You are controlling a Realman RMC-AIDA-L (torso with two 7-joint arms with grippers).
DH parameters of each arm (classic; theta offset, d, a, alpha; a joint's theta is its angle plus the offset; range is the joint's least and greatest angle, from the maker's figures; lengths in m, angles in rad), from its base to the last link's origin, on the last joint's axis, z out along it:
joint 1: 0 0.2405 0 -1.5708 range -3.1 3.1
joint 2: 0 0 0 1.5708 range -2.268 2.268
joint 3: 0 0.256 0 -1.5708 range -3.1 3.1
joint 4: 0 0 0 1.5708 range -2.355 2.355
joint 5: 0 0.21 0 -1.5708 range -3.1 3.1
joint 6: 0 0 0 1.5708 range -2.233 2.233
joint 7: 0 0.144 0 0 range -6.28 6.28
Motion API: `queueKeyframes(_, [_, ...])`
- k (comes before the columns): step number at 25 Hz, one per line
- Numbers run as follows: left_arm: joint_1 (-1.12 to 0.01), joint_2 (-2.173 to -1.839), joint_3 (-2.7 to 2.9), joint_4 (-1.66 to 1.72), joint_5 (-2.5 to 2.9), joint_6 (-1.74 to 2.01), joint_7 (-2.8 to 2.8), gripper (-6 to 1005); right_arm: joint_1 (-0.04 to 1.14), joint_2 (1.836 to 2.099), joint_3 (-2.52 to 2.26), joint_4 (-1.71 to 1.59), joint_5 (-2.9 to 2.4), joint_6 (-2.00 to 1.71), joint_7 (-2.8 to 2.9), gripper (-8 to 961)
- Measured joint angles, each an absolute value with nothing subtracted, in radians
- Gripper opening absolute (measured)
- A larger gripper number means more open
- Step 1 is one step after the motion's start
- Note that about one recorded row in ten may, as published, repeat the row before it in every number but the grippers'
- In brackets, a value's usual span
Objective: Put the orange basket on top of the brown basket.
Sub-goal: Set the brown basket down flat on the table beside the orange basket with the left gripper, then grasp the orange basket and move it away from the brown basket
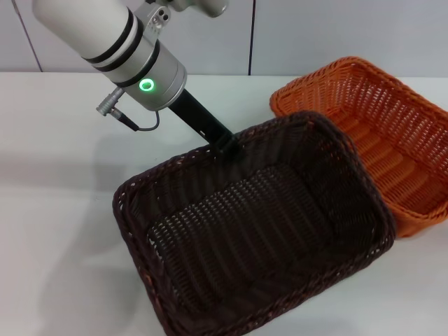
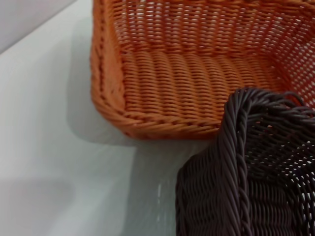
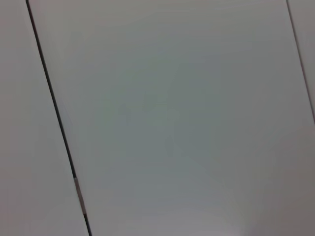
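The left gripper (image 1: 227, 145) grasps the far rim of the brown basket (image 1: 259, 231), which is tilted and lifted, its right edge overlapping the near-left side of the orange basket (image 1: 381, 133). The orange basket stands on the white table (image 1: 56, 196). The right gripper is not in view.

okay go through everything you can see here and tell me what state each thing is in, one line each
brown basket: empty, tilted, far rim held by the left gripper, its right edge overlapping the orange basket.
orange basket: empty, upright on the table, partly behind the brown basket.
left gripper: at the brown basket's far rim, shut on it.
right gripper: out of view.
table: white, carrying the orange basket.
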State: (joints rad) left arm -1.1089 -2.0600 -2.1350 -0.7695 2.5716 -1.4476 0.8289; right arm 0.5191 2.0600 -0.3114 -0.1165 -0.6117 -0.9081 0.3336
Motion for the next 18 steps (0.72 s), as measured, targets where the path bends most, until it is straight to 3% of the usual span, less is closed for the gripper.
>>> queueKeyframes(9, [-1.068,-2.06,-2.144,-0.814,2.536,-1.408,0.82,197,0.527,2.056,-0.312,-0.119,-0.589,-0.89,0.396,781])
queueKeyframes(13, [-1.04,-2.06,-2.143,-0.858,2.525,-1.397,0.82,367,0.519,2.047,-0.321,-0.124,-0.592,-0.885,0.481,781])
queueKeyframes(18, [-0.976,-2.055,-2.146,-0.915,2.459,-1.35,0.83,573,0.483,2.004,-0.427,-0.186,-0.703,-0.785,0.797,781])
